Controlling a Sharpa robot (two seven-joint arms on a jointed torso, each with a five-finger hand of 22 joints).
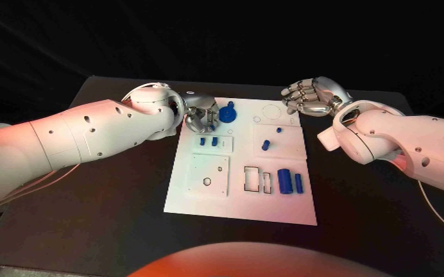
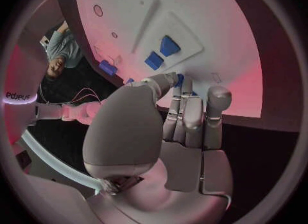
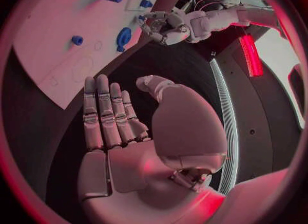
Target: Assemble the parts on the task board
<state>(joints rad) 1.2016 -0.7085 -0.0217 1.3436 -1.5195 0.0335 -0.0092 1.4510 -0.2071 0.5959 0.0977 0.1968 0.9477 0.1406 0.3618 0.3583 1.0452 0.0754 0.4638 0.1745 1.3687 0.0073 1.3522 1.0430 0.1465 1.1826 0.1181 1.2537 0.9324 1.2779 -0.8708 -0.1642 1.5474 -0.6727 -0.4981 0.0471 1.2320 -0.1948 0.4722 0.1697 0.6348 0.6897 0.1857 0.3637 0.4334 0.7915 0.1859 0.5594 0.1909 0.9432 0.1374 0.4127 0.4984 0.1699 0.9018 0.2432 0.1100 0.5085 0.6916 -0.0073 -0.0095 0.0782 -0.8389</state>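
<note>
Left hand (image 1: 198, 115) is seen at the far left corner of the task board (image 1: 242, 208), fingers curled in over the board edge. Whether anything is gripped can't be told: in the left wrist view the fingertips (image 2: 218, 98) are bent down right at the board's rim, with a bit of blue just past them, contact unclear.

A keyhole-shaped blue part (image 1: 228, 111) is lying on the board just beside the left hand, on the side toward the right hand; touching or apart can't be told. Two small blue blocks (image 1: 209, 141) are set in a recessed panel just nearer the robot than that hand. One small blue peg (image 1: 265, 144) is placed between the two hands' sides of the board, closer to board centre. Two larger blue cylinders (image 1: 291, 182) are lying side by side at the near right part of the board, well apart from both hands.

Right hand (image 1: 313, 96) is held off the board's far right corner, above the black table (image 1: 102, 200). Released: in the right wrist view fingers (image 3: 106, 112) are extended and apart, palm bare, nothing held
</note>
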